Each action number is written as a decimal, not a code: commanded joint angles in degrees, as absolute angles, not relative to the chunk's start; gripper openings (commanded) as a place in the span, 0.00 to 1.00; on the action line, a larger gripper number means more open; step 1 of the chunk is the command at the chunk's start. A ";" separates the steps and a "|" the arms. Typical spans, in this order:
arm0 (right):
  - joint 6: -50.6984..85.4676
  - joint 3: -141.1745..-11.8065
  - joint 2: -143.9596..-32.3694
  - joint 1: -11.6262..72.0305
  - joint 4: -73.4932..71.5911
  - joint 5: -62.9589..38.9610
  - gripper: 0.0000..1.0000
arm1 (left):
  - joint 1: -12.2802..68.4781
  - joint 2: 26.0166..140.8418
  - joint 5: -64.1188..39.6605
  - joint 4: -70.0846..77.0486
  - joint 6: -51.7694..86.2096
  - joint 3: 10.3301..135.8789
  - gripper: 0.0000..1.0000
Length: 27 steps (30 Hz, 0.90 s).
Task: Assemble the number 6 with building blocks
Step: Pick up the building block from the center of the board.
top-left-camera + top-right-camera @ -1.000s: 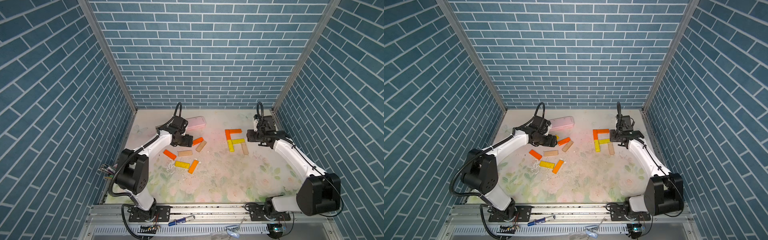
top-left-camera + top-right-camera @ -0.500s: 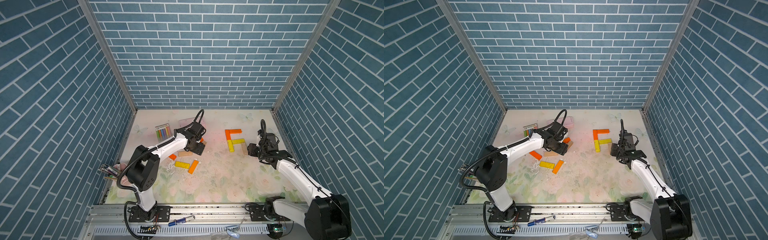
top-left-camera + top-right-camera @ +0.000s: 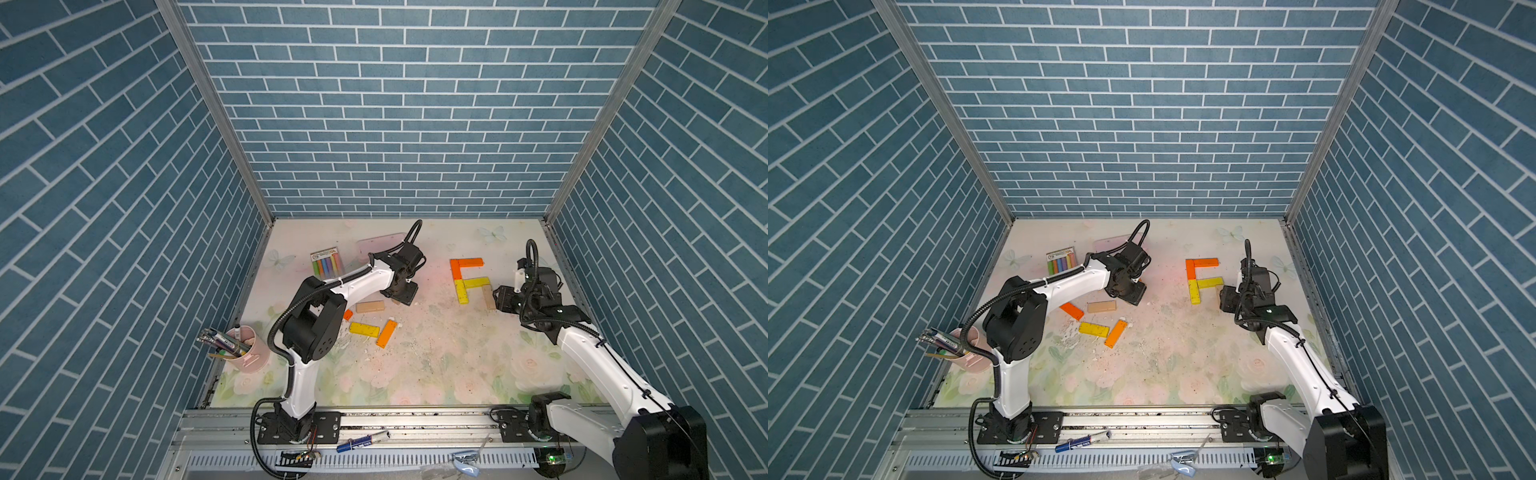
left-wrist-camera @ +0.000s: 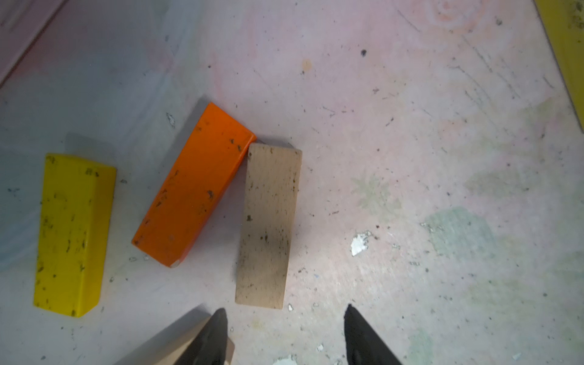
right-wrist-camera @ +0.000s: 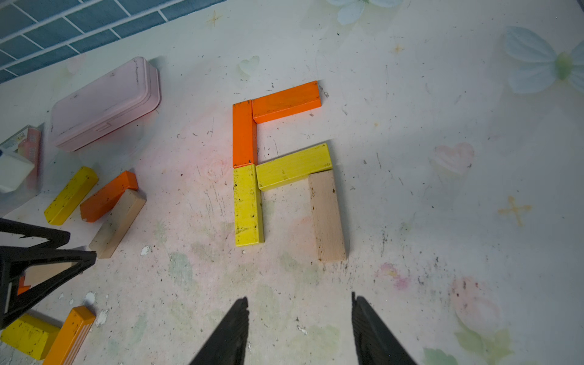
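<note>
Progress: five building blocks (image 5: 286, 101) form the number 6 (image 5: 292, 167); its 6 o'clock base is missing; left gripper (image 4: 284, 311) and right gripper (image 5: 299, 298) gape partway, both empty.

We see our left gripper (image 3: 405, 296) near a loose tan bar (image 3: 370, 306), our right gripper (image 3: 498, 297) just beside the partly built number 6 (image 3: 456, 270)

Left arm (image 3: 365, 281): white links, shoulder upright at the front, elbow bent, forearm extended away and inward. Left end effector (image 3: 404, 296): pointing steeply down, black fingers (image 4: 218, 331) parted, nothing between them. Right arm (image 3: 602, 365): white links, stretched forward and inward, wrist bent. Right end effector (image 3: 500, 299): angled down, fingers (image 5: 234, 331) parted, empty.
</note>
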<state>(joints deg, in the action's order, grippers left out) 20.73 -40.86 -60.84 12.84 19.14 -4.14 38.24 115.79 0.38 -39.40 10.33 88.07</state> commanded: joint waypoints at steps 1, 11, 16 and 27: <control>21.97 -40.66 -59.75 12.86 20.33 -4.66 0.54 | 38.55 118.53 2.38 -41.66 11.11 91.26 0.59; 21.84 -41.77 -58.85 12.79 22.24 -3.92 0.54 | 38.41 123.52 3.98 -41.91 10.90 93.99 0.57; 21.79 -42.34 -58.90 12.78 22.93 -3.36 0.54 | 38.23 125.50 2.72 -41.62 10.83 94.49 0.52; 26.25 -49.85 -54.97 12.73 27.17 3.92 0.51 | 39.07 116.46 0.38 -34.83 8.49 86.15 0.20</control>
<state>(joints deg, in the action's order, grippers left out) 22.31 -46.54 -57.43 12.84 25.39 -0.60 38.33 121.16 1.06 -36.82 9.21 88.84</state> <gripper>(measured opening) 0.517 0.318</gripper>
